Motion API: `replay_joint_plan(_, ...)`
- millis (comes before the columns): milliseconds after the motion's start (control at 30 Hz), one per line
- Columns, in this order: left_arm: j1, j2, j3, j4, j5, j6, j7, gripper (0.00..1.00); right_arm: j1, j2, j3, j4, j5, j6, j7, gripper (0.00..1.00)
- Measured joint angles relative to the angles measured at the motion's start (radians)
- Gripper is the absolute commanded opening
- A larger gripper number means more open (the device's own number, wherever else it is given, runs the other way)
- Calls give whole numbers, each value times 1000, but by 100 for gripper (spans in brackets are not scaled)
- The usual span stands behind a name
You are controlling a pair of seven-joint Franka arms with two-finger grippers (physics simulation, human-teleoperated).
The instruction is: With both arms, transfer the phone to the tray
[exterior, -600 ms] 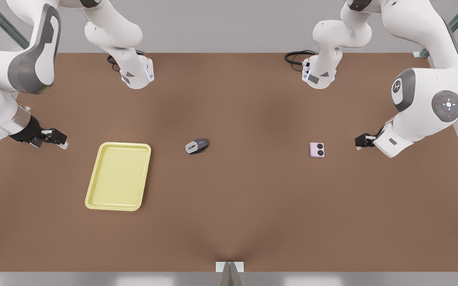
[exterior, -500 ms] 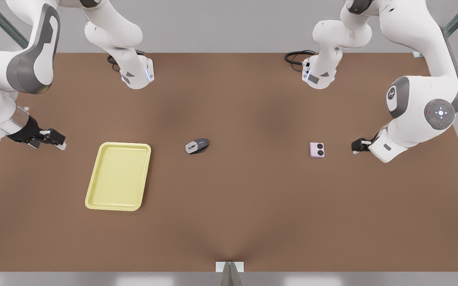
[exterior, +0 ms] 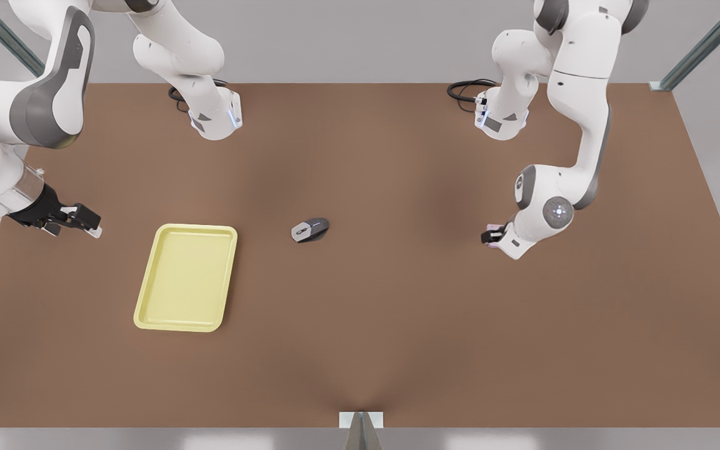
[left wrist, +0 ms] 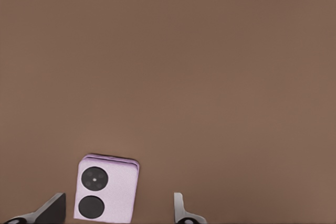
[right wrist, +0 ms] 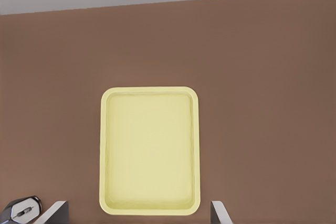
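Left gripper [exterior: 491,237] spread wide over phone [left wrist: 106,188] – right gripper [exterior: 88,222] parted, empty, waiting beside tray [exterior: 186,277]

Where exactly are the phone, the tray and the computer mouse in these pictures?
phone [left wrist: 106,190]: left wrist view, on its pink face beside the two black circles.
tray [exterior: 186,275]: front view, on the flat yellow floor inside the rim.
computer mouse [exterior: 310,230]: front view, on the middle of its grey back.

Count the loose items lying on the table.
3: the tray toward the front view's left, the mouse mid-table, and the phone under the left gripper at the front view's right.
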Motion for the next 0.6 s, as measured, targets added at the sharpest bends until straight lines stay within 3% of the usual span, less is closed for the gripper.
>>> replay_joint_plan(267,-2,-15,9,-113,0,120,38,100,13,11,6,29,0,8,-1,100)
replay_joint_plan(600,-1,49,21,-122,3,180,124,100,11,12,6,30,0,7,1,100)
